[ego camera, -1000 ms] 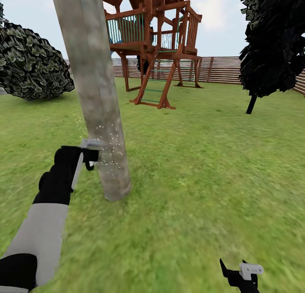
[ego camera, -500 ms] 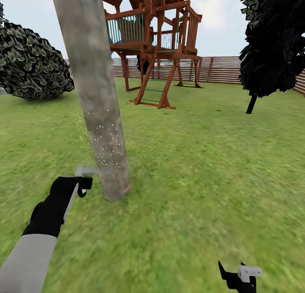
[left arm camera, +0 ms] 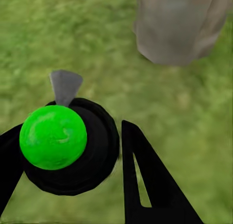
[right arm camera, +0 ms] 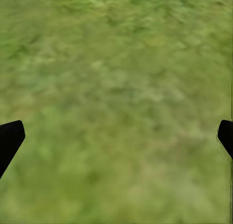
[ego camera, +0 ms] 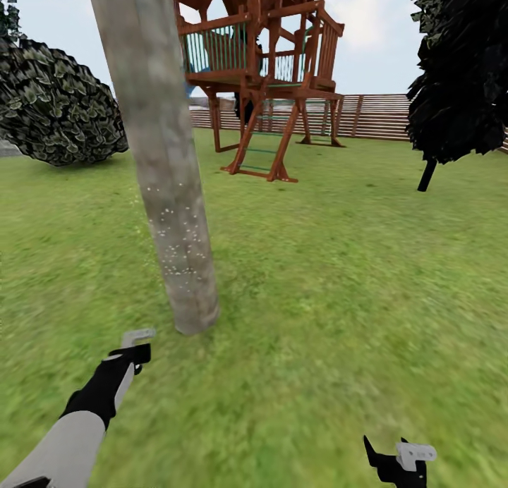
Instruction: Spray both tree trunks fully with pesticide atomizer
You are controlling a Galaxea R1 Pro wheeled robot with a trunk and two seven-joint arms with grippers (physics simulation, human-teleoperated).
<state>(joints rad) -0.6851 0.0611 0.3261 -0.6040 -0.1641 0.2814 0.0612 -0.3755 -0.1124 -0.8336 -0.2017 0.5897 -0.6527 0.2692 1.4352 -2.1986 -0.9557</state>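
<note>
The tree trunk (ego camera: 166,185), thick and grey-brown, leans slightly and stands in the lawn just ahead; white specks dot its lower part. My left gripper (ego camera: 132,355) is low, near the grass in front of the trunk's base, shut on the pesticide atomizer (ego camera: 136,338), whose grey nozzle points toward the trunk. In the left wrist view the atomizer (left arm camera: 54,136) shows a bright green ball on a black body between my fingers (left arm camera: 145,185), with the trunk's base (left arm camera: 179,27) a short way beyond. My right gripper (ego camera: 399,461) hangs open over bare grass (right arm camera: 119,134).
A round dark bush (ego camera: 60,104) sits at the left. A wooden play tower (ego camera: 261,79) stands behind the trunk, before a slatted fence (ego camera: 374,114). A dark-leaved tree (ego camera: 458,72) is at the far right. Open lawn (ego camera: 331,276) spreads to the right.
My left arm has dropped with the atomizer from beside the trunk's lower part to near the ground. The drifting spray specks left of the trunk still show faintly. The view shifted slightly.
</note>
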